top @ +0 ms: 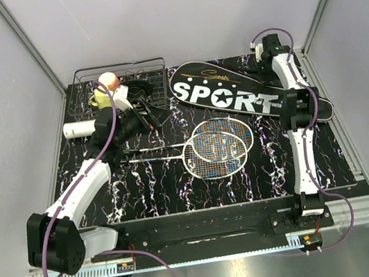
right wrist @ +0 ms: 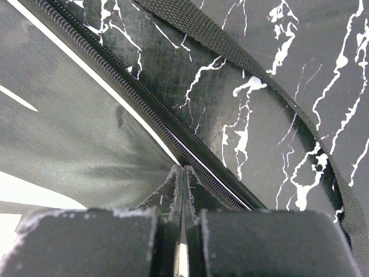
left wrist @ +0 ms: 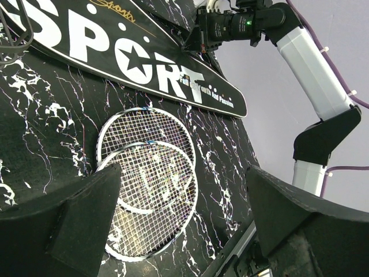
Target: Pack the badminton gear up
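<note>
The black "SPORT" bag (top: 247, 93) lies at the back right of the table, and is also seen in the left wrist view (left wrist: 132, 57). Two rackets (top: 218, 148) lie in front of it, their white-strung heads overlapping (left wrist: 147, 179) and their shafts running left. My right gripper (top: 262, 63) is shut, its tips (right wrist: 183, 173) pressed together right at the bag's zipper (right wrist: 144, 104); no pull tab shows between them. My left gripper (top: 133, 124) hangs open over the racket shafts, with nothing between its fingers (left wrist: 75, 225). A white tube (top: 79, 129) lies at the far left.
A black wire basket (top: 148, 65) stands at the back left with a yellow cup (top: 100, 95) and a pink one (top: 108, 80). A black webbing strap (right wrist: 248, 63) lies on the marbled table (top: 157, 185) beside the bag. Walls close in on both sides.
</note>
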Robot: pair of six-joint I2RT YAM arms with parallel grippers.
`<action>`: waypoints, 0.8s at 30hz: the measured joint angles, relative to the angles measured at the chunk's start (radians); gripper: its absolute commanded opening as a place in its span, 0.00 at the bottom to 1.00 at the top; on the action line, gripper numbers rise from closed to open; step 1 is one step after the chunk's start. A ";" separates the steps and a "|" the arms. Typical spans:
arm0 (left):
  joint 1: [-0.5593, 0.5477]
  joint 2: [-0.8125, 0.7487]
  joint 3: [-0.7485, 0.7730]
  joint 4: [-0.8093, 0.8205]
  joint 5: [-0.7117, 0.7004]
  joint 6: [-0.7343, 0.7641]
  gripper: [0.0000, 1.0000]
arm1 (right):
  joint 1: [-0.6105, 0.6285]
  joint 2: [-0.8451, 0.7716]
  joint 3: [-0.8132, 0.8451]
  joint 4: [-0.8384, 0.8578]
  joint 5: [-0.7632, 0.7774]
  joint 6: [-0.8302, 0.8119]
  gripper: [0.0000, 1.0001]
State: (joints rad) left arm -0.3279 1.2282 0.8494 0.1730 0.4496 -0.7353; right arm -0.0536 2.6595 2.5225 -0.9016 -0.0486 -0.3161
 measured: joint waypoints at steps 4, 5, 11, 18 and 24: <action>0.000 0.000 0.003 -0.008 0.000 0.008 0.92 | 0.013 -0.037 -0.044 -0.016 0.061 0.019 0.00; 0.000 0.000 0.004 -0.010 0.000 0.010 0.93 | 0.014 -0.053 -0.063 -0.027 0.065 0.032 0.00; 0.000 0.000 0.009 -0.017 0.000 0.016 0.92 | 0.011 -0.289 -0.341 -0.034 -0.045 0.156 0.00; 0.000 0.000 0.009 -0.018 0.000 0.021 0.92 | 0.010 -0.589 -0.639 0.050 -0.229 0.267 0.01; 0.000 0.000 0.009 -0.018 0.001 0.020 0.92 | 0.010 -0.599 -0.671 0.094 -0.197 0.264 0.71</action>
State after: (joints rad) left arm -0.3283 1.2285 0.8581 0.1551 0.4503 -0.7151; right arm -0.0441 2.0605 1.8519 -0.8074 -0.2455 -0.0517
